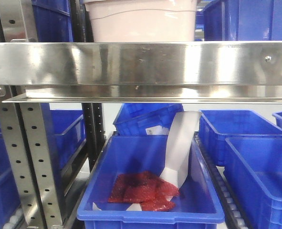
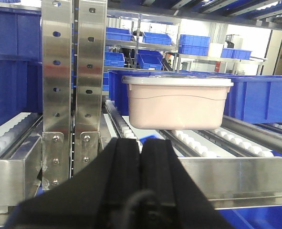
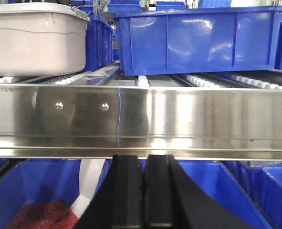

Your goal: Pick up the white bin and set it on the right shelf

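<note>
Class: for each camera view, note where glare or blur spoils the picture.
Front view: streaky glare on the steel rail. Left wrist view: the shut left claw is a dark, soft mass; background window light is washed out. Right wrist view: bright reflections on the rail; the shut right claw is blurred.

Lidded white bin [image 2: 178, 102] upright on right shelf [image 1: 141, 64]

Pinkish-white bin [image 2: 178, 104]; shiny steel shelf [image 1: 141, 64]; blue bins [image 1: 150, 191].

Warehouse storeroom: steel roller racks [image 3: 141, 114] stacked with blue bins [image 1: 150, 191].
</note>
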Controlling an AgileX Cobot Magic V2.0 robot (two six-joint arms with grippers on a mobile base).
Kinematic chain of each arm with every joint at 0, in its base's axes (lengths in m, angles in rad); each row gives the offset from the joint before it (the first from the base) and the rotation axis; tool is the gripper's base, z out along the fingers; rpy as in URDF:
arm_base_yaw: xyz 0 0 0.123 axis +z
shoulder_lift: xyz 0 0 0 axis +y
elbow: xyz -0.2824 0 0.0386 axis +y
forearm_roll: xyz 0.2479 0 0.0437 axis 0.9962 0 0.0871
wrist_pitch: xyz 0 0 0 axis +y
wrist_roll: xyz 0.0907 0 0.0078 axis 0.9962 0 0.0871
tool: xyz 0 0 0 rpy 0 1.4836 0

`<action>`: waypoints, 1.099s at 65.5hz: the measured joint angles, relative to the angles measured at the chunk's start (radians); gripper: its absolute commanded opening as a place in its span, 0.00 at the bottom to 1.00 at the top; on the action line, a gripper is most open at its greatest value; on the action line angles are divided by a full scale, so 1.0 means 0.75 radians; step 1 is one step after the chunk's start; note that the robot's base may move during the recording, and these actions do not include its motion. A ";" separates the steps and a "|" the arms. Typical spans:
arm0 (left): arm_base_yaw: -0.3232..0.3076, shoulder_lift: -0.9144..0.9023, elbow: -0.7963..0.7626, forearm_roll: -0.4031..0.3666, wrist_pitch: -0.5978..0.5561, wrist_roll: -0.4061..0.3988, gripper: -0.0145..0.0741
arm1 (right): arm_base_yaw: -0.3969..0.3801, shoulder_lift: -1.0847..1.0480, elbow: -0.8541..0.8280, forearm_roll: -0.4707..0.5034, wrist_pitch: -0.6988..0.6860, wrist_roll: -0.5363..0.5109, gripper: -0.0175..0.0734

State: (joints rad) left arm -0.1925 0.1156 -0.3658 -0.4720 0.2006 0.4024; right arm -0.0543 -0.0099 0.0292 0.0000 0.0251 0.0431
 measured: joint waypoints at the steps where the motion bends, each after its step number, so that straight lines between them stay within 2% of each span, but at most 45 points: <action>1: 0.000 0.000 0.000 0.000 0.000 0.000 0.03 | 0.000 0.000 0.000 0.000 0.000 0.000 0.26; 72: 0.000 0.000 0.000 -0.002 0.002 0.000 0.03 | 0.000 0.000 0.000 0.000 0.000 0.008 0.26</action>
State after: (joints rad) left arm -0.1925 0.1156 -0.3658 -0.4738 0.2024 0.4024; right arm -0.0543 -0.0099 0.0292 0.0000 0.0251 0.0490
